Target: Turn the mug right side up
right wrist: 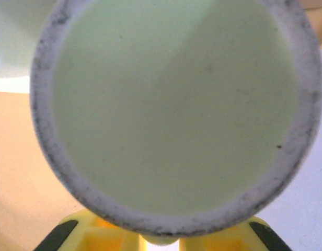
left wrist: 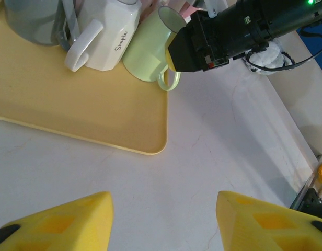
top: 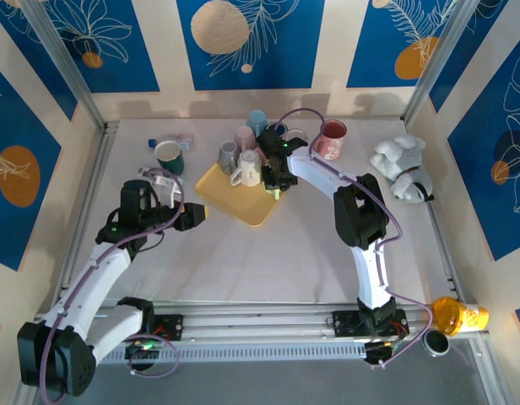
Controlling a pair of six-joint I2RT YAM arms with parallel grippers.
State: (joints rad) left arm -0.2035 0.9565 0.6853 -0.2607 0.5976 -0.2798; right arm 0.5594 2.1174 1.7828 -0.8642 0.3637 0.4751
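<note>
A pale green mug (left wrist: 145, 55) stands upside down on the yellow tray (left wrist: 72, 104), its handle (left wrist: 169, 81) pointing toward the tray's edge. The right wrist view looks straight at its unglazed base ring (right wrist: 171, 104). My right gripper (right wrist: 160, 241) is at the mug, and its yellow fingers (right wrist: 98, 238) are closed in on the handle from both sides. From above, the right gripper (top: 275, 175) sits over the tray's far corner. My left gripper (left wrist: 163, 219) hangs open over bare table in front of the tray, with nothing between its fingers.
A white mug (left wrist: 111, 34) and a grey mug (left wrist: 33, 18) stand on the tray right beside the green one. Pink (top: 245, 137) and blue (top: 257, 121) mugs are behind it. A dark green mug (top: 169, 156), a pink mug (top: 332, 139) and a plush toy (top: 401, 167) stand on the table.
</note>
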